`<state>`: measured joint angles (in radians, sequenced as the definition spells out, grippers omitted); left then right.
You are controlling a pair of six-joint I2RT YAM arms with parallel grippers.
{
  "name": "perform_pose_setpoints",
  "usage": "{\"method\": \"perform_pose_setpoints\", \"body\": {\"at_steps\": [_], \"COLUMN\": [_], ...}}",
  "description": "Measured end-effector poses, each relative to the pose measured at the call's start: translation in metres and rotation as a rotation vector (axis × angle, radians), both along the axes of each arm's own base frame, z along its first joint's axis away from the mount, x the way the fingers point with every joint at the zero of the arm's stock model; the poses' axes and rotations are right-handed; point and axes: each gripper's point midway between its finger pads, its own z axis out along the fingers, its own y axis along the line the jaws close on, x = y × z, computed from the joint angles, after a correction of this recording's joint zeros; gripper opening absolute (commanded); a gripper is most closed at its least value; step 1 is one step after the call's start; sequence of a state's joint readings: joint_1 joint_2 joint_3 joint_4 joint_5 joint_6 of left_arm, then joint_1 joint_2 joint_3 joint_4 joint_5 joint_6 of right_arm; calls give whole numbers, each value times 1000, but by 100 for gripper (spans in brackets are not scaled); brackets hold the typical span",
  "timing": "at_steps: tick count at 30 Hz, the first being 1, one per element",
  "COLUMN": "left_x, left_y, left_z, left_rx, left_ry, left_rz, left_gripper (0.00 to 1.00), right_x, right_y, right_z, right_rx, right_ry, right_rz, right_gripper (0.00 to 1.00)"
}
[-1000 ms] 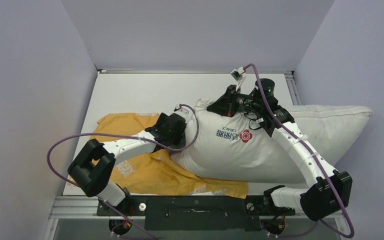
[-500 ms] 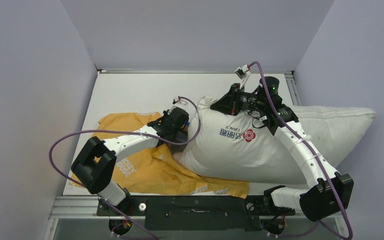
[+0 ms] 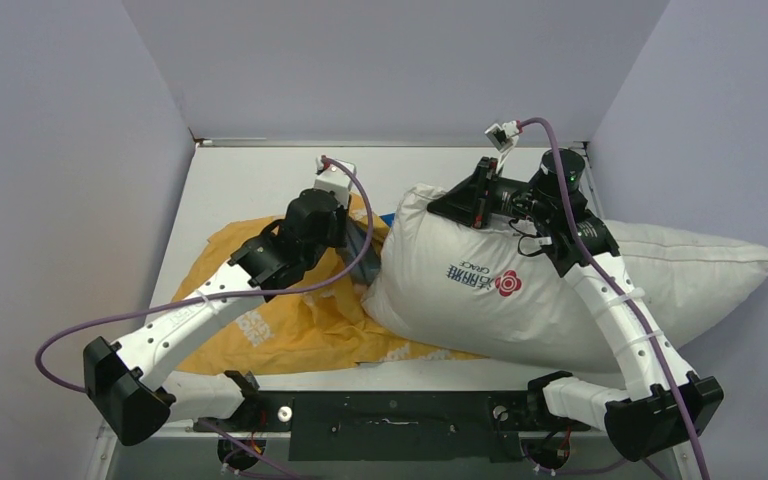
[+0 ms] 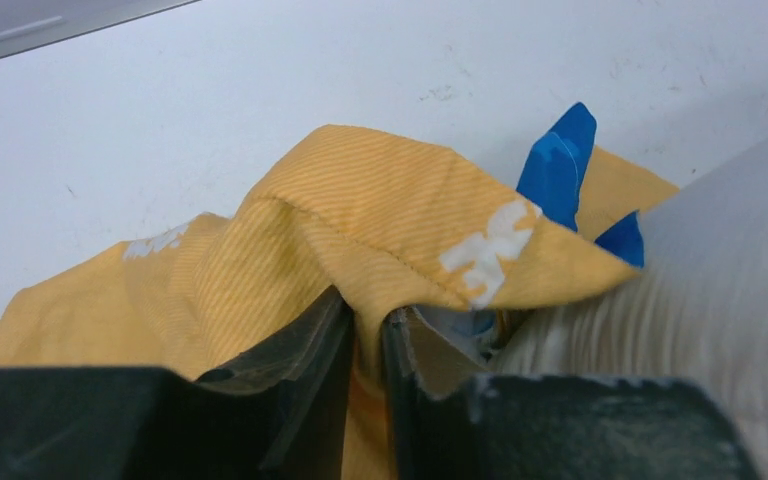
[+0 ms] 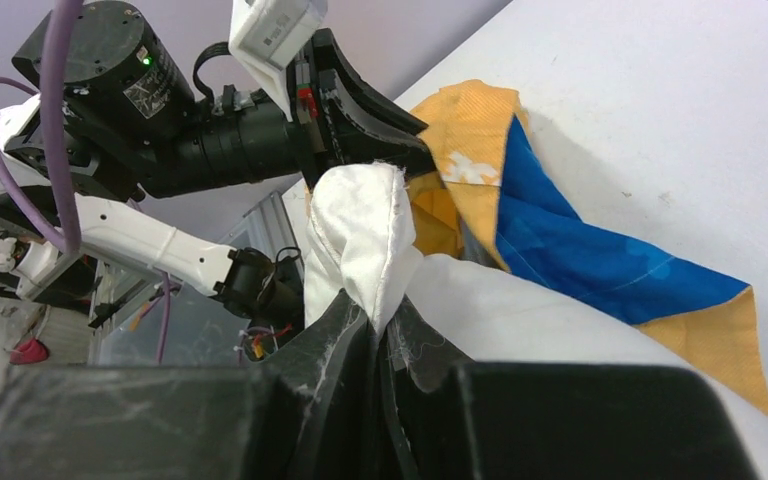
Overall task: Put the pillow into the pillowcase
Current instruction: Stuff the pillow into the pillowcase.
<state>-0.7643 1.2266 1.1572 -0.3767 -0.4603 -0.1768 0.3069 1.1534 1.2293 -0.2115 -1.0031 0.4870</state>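
Note:
The plump white pillow (image 3: 520, 300) with a red-and-blue logo lies across the right half of the table. My right gripper (image 3: 452, 205) is shut on its upper-left corner (image 5: 360, 240), the fabric pinched between the jaws (image 5: 378, 315). The orange-yellow pillowcase (image 3: 290, 330) lies crumpled to the left, partly under the pillow. My left gripper (image 4: 368, 310) is shut on a fold of its orange edge (image 4: 360, 230) and holds it raised next to the pillow's corner (image 4: 720, 270). The blue side (image 5: 580, 260) shows in the right wrist view.
Grey walls close in the white table (image 3: 250, 180) on the left, back and right. The pillow's right end (image 3: 740, 260) reaches past the table's right edge to the wall. Purple cables (image 3: 70, 340) loop beside both arms.
My left gripper closed on the pillowcase edge, then rose with it. The right arm lifted the pillow's corner a little higher.

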Motion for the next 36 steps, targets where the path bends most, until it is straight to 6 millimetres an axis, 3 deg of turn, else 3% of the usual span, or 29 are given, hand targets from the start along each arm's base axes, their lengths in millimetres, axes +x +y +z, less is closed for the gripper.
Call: {"method": "perform_pose_setpoints", "body": {"at_steps": [3,8,9,11,13,18,23,30,36], "left_x": [-2,-2,-2,-1,-1,3,18,55,82], "left_y": [-2,-1,1,3,3,3,9,35,26], "left_z": [-8,-35,-44,-68,-87,-117,-137,-167,-166], "left_rx": [13,47,60,93,126,204,258,251,189], "left_ry": [27,81,99,147,188,243,258,321,327], "left_rz": [-16,-15,-12,-7,-9,-15,1,58,31], "left_gripper": [26,21,26,48,63,77,78,72,67], "right_x": [0,3,3,4,4,4,4,5,6], "right_y": [0,2,2,2,2,2,2,3,3], "right_z": [0,-10,-12,-15,-15,-15,-15,-16,-17], "right_rx": [7,18,19,20,21,22,22,22,22], "right_ry": [12,32,38,40,34,32,32,29,30], "right_rz": [-2,-4,-4,-4,-4,-5,-5,-4,-4], "right_gripper": [5,5,5,5,5,5,5,5,5]}}
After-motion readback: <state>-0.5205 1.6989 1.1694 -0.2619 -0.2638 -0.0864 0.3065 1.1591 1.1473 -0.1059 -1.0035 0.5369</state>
